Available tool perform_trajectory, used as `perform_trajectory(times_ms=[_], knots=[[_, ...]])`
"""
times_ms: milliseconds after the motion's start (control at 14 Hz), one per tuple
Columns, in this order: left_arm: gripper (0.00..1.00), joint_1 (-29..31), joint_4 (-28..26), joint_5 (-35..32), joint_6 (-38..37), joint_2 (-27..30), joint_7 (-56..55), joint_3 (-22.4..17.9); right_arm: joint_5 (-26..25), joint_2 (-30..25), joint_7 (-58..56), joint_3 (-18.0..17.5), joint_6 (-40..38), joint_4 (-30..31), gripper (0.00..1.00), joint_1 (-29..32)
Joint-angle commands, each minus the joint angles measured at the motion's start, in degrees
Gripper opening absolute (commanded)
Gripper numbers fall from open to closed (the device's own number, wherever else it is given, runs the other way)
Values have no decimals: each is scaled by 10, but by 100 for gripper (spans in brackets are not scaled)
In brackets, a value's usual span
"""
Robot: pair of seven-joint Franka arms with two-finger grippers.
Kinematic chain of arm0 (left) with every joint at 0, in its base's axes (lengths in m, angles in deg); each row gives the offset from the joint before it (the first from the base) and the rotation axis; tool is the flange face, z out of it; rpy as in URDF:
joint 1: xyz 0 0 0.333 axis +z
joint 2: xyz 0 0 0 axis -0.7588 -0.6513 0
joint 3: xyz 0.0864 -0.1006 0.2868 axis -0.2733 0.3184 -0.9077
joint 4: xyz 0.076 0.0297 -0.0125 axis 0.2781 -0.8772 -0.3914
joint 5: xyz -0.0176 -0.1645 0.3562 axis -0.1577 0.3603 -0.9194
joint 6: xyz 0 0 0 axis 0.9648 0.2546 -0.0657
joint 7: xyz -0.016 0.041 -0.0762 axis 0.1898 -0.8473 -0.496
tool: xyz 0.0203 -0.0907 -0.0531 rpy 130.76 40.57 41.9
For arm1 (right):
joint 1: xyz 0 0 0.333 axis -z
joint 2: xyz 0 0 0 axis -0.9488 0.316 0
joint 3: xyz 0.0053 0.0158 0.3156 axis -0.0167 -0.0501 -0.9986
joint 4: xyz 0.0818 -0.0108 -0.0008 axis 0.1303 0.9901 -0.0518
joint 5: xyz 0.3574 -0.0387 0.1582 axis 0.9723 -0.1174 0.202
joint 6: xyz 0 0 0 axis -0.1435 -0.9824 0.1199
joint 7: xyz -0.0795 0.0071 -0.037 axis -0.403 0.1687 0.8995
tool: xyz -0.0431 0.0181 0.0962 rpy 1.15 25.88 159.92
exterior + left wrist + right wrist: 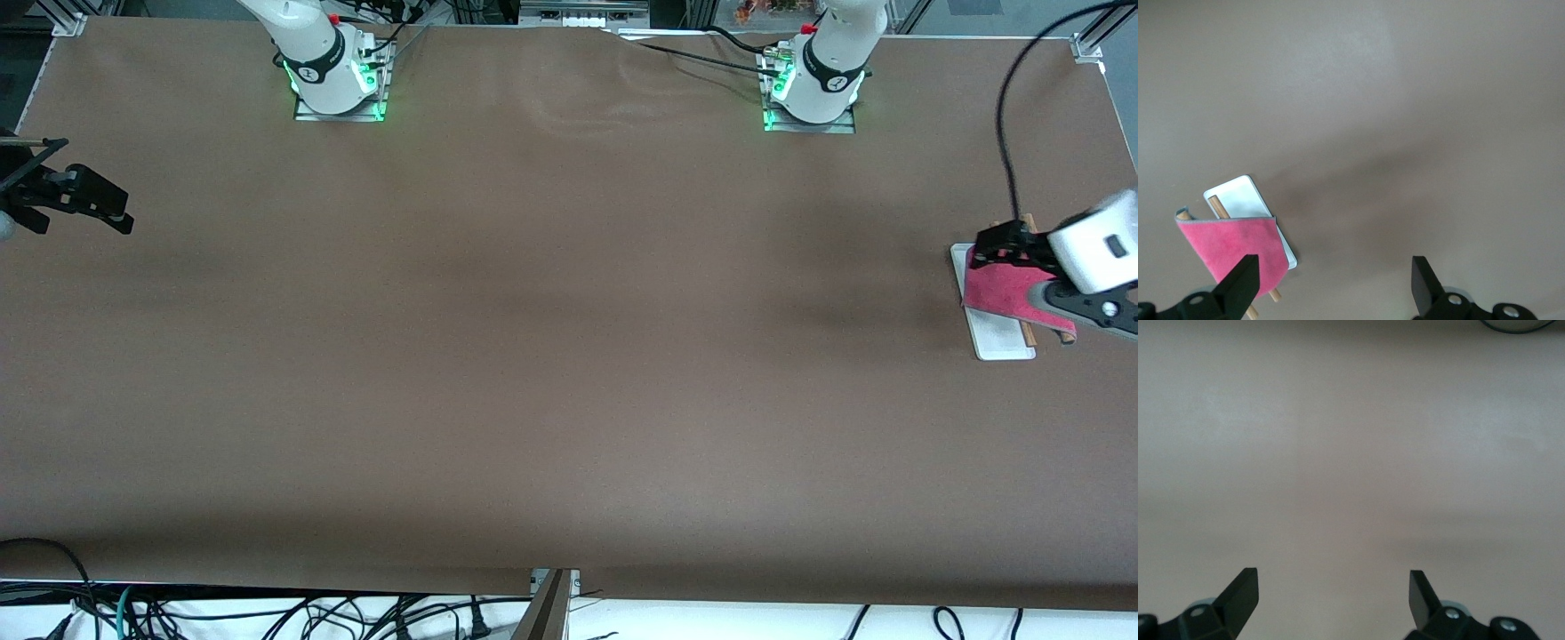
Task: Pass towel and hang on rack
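Two black claws are out over the big brown table (533,356), and we start at the right arm's end of it. Our right gripper (84,209) hangs there with its two fingers spread wide and nothing between them. In the right wrist view we see only bare brown table under it, so we think this arm is just waiting. The middle of the table has nothing of the task on it. At the left arm's end stands the small rack with a flat white base and thin brown wooden rods (1000,336). The small soft towel, pink-red side up with a light grey edge (1000,289), is draped over the rods, and one rod tip pokes out from under it. Our left gripper (1009,244) is over the rack, well above the towel. Its fingers are spread wide too, and in the left wrist view they hold nothing. So we think the passing is done and the hanging is done as well. What looks left is only for this arm to lift away.
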Motion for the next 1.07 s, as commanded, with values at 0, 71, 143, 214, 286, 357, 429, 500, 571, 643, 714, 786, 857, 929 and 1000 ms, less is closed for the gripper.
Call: perform_trajectory(times_ms=[0,71,143,214,286,357,429,500,571,643,714,786,857,929,1000], knots=[[100,-75,-22,79,13,39,-35,-116,4,5,-7,-4,-4,-14,100,6],[100,-122,-42,102,19,52,-37,-172,4,5,-7,-4,-5,-14,100,6],[100,-172,-67,108,32,74,-39,-228,4,5,-7,-4,-4,-14,100,6],[100,-213,-106,109,53,99,-40,-272,4,6,-7,-4,-4,-14,100,6],[100,-239,-146,108,82,128,-40,-296,4,6,-7,-4,-4,-14,100,6],[100,-253,-192,105,114,159,-44,-304,4,6,-7,-4,-4,-14,100,6],[100,-268,-229,99,134,185,-61,-304,4,6,-7,-3,-4,-14,100,6],[100,-282,-249,99,136,199,-97,-304,4,6,-7,-3,-4,-14,100,6],[100,-285,-252,98,133,203,-119,-302,4,6,-7,-3,-4,-14,100,6],[100,-286,-246,99,132,198,-121,-300,4,6,-8,-3,-4,-14,100,6],[100,-285,-245,100,134,197,-119,-301,4,6,-8,-3,-4,-14,100,6],[100,-286,-240,100,134,195,-121,-303,4,7,-8,-4,-4,-14,100,6],[100,-286,-237,99,134,194,-121,-303,4,7,-8,-4,-4,-14,100,6],[100,-285,-237,99,134,193,-121,-303,4,7,-8,-4,-3,-14,100,6],[100,-285,-237,99,134,192,-120,-303,4,7,-8,-4,-3,-14,100,6]])
